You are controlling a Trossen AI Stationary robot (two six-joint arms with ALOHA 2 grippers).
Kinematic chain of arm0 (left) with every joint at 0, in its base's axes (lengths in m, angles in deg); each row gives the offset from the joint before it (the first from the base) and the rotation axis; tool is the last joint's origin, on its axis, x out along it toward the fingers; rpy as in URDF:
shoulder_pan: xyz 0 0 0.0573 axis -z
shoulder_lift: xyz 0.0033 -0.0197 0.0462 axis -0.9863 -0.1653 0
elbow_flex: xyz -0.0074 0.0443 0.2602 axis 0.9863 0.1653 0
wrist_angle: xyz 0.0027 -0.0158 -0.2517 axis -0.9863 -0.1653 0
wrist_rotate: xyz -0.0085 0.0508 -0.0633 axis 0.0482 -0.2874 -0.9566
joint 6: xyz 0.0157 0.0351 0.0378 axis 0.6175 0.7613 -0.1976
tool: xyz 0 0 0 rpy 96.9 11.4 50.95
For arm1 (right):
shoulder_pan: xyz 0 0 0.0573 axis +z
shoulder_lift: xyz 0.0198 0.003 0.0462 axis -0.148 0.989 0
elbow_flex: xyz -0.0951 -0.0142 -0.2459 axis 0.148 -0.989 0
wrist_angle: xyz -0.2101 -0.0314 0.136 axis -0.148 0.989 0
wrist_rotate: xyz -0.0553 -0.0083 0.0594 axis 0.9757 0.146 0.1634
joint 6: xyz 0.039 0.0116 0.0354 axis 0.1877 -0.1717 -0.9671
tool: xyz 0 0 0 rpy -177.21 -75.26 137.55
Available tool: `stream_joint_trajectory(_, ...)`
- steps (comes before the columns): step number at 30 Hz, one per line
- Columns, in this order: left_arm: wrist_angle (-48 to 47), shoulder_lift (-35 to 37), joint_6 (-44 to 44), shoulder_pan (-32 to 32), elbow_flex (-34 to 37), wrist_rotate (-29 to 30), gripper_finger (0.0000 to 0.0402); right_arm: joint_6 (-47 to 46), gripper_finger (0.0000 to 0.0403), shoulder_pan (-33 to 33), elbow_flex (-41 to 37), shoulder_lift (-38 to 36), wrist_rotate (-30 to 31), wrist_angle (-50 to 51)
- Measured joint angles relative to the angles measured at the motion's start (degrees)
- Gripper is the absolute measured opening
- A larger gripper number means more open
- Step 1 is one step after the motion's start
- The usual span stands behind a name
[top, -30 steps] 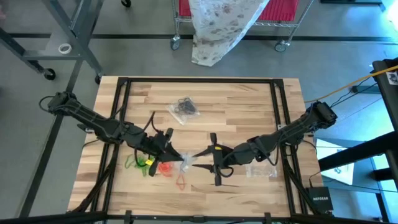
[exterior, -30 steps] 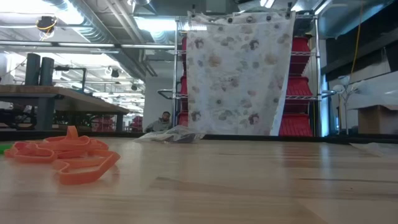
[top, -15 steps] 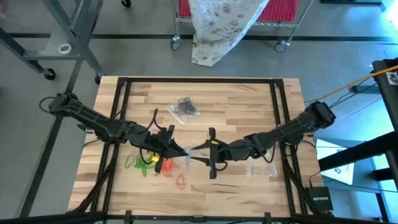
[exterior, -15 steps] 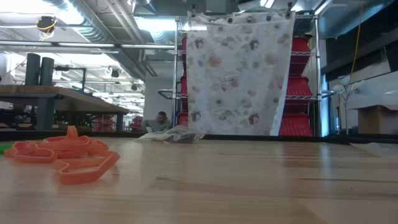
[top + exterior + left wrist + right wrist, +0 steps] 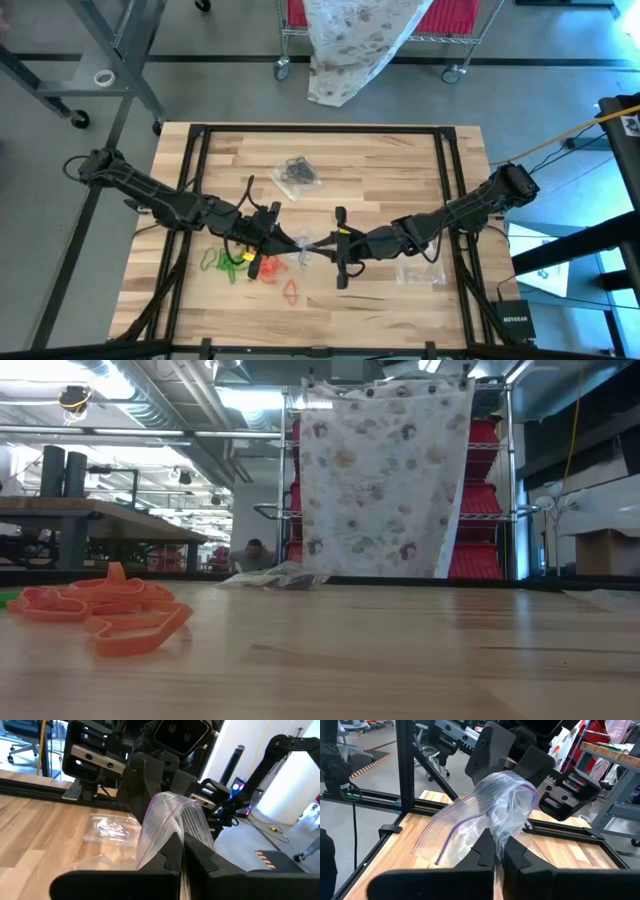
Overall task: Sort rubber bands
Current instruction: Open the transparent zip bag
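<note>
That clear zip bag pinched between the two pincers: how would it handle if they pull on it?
The clear zip bag is probably floppy: it bows and creases between the left pincer and right pincer. It looks thin and light, apparently empty. The smooth film may slip.

Orange rubber bands (image 5: 105, 610), pale striped wooden table (image 5: 380, 160).

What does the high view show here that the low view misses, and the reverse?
Only the high view: both arms meeting mid-table, left tool and right tool each shut on one clear bag; green bands; a second bag holding black bands. Only the low view: the room behind, with a flowered cloth on a rack. Both: the wooden table and the orange bands.
</note>
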Motion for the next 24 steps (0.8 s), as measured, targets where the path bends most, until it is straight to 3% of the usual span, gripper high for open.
stream_joint_trajectory(6, -2.0, 1.1, 2.3, 1.3, 0.0, 0.3, 0.0000, -0.4, 0.0001, 0.0, 0.1, 0.0, 1.6, 2.1)
stream_joint_trajectory(15, -11.9, 6.7, -0.2, 2.0, -0.1, 2.3, 0.0000, -1.9, 0.0000, 0.1, 0.1, 0.0, 2.7, 3.8)
stream_joint_trajectory(24, -20.5, 7.7, -1.2, 2.2, -0.1, 3.8, 0.0000, -2.3, 0.0000, 0.1, 0.0, 0.0, 3.6, 4.4)
